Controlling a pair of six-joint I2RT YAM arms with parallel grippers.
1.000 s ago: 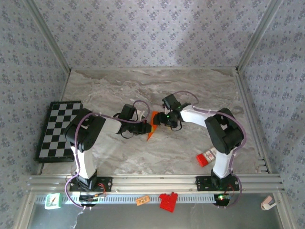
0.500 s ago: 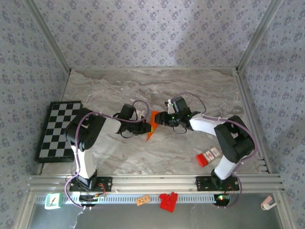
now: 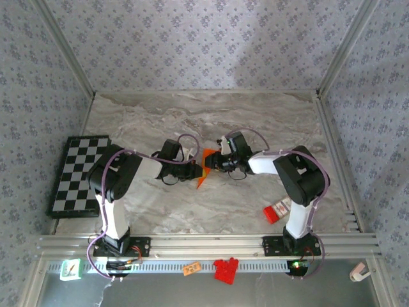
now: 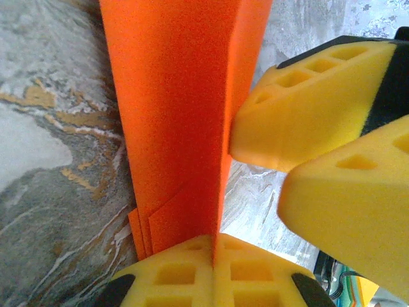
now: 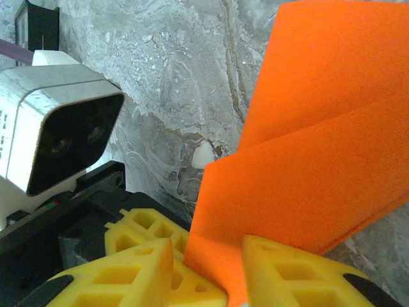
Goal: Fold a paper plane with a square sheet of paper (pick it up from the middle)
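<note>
Left wrist: left gripper [image 4: 214,251] clamps creased, layered orange paper [image 4: 172,109]; right gripper [image 4: 259,167] part-open beside it.

White-and-black arms [image 3: 110,214] there, purple cables [image 3: 189,138] looping along both; left pincer [image 4: 214,252] and right pincer [image 5: 211,248] wear yellow pocketed pads [image 5: 287,268].
</note>
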